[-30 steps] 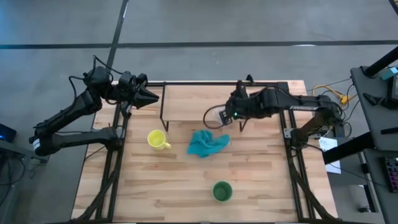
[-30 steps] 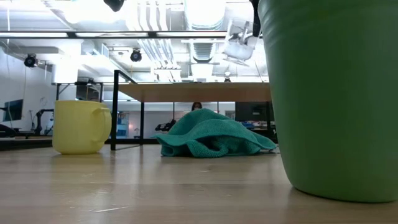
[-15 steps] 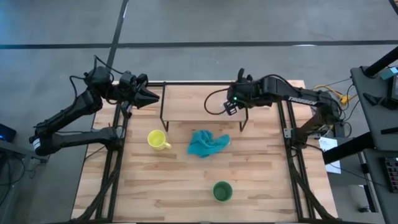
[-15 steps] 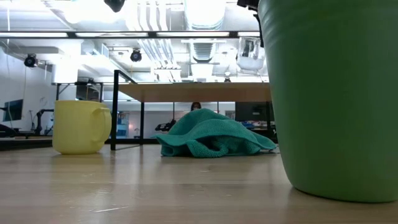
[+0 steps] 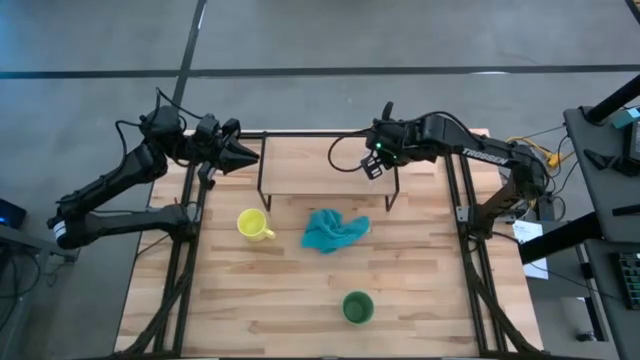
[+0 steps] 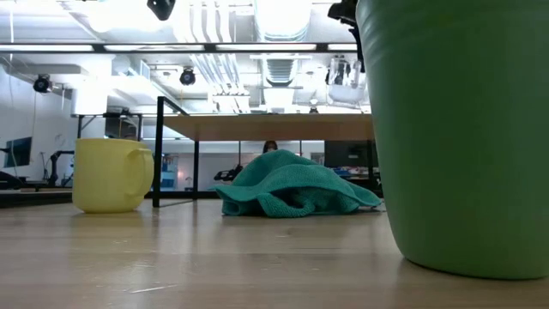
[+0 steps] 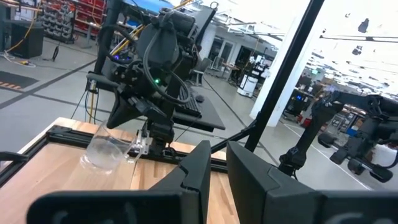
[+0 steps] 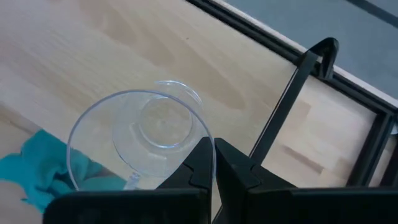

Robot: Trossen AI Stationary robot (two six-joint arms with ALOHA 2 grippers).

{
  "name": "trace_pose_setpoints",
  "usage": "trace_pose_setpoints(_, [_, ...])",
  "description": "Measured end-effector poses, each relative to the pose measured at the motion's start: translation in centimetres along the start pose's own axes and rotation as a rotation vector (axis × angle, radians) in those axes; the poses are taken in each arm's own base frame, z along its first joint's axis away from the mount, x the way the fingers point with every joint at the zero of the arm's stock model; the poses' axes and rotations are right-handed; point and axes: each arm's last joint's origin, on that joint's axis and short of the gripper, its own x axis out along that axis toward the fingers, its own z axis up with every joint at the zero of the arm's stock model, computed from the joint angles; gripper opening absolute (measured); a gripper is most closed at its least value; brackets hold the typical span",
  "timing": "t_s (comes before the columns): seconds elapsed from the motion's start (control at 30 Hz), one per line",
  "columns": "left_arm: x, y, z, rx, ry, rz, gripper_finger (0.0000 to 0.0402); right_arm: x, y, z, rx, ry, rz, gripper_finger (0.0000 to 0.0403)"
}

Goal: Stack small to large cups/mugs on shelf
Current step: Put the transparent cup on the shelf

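My right gripper [image 5: 372,166] is shut on the small clear glass cup [image 8: 142,138], which it carries above the light-wood shelf [image 5: 330,165] with thin black legs. In the low view the glass [image 6: 344,79] hangs a little above the shelf plank [image 6: 266,127]. The yellow mug [image 5: 252,223] stands on its base on the table left of the teal cloth [image 5: 335,230]. The green cup [image 5: 357,306] stands near the table's near edge. My left gripper [image 5: 250,155] waits shut, in the air over the table's far left corner. My right gripper pinches the glass cup's rim [image 8: 208,144], one finger [image 8: 198,163] inside the cup and the other outside. The fingers come from above, pointing down. The cup is lifted clear over the shelf, its mouth facing up toward the wrist camera.
The shelf's black frame and legs [image 5: 388,200] stand on the table's far half. The teal cloth lies crumpled just in front of the shelf. Bare tabletop [image 5: 260,290] lies between the mug, the cloth and the green cup.
My right gripper, still shut on the glass cup, has moved from above the shelf's front right part toward the table's far edge and still hangs over the shelf. The cup was tilted a second ago and now hangs nearly upright. The mug, cloth and green cup have stayed put.
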Motion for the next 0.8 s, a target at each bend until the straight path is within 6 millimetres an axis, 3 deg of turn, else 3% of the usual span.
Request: trace_pose_setpoints(0.8, [-0.3,-0.4,0.3,0.014,-0.013,-0.004,0.0039,1.8,0.3,0.0,-0.066,0.046,0.095,0.0023])
